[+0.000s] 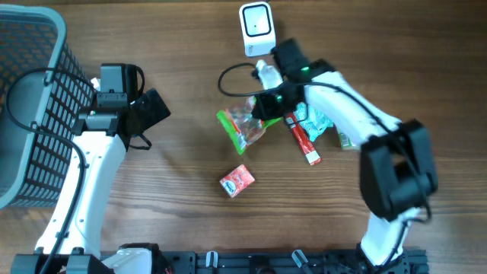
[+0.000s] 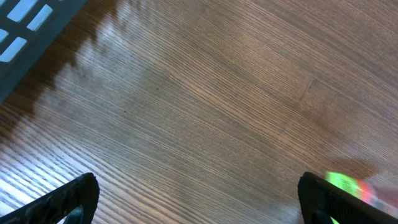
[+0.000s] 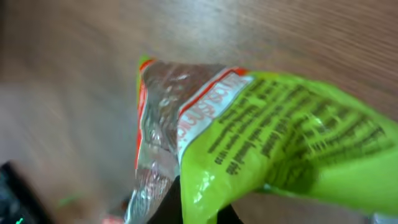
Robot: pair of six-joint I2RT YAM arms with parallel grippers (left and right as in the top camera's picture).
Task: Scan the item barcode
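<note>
Currently pinching the snack bag [image 1: 243,123] with the right tool [image 1: 268,104], jaws clenched on its upper edge, to judge by the crumpled film filling the right wrist view. Placed at mid-bench, just below the white scanner [image 1: 256,29]; whether lifted or resting on the wood, cannot tell.

Likely very light, soft and crinkly, with clear film at one end and a green printed panel at the other. Probably slippery and apt to fold over its own print, so best taken by a seam or corner, away from the barcode, and kept flat toward the scanner. No barcode made out; print too blurred.

Left tool [image 1: 154,109] released, jaws wide, hovering over bare wood near the mesh basket [image 1: 30,114], gripping nothing.

Just right of the bag, a red stick pack [image 1: 303,138] and a teal packet [image 1: 316,122], close enough to snag. Lower down, well apart, a small red packet [image 1: 237,181].

Smooth wood-grain bench [image 1: 175,198], level and matte. Black cable [image 1: 221,80] looping beside the scanner. Nothing visible of the room beyond the bench edge.
</note>
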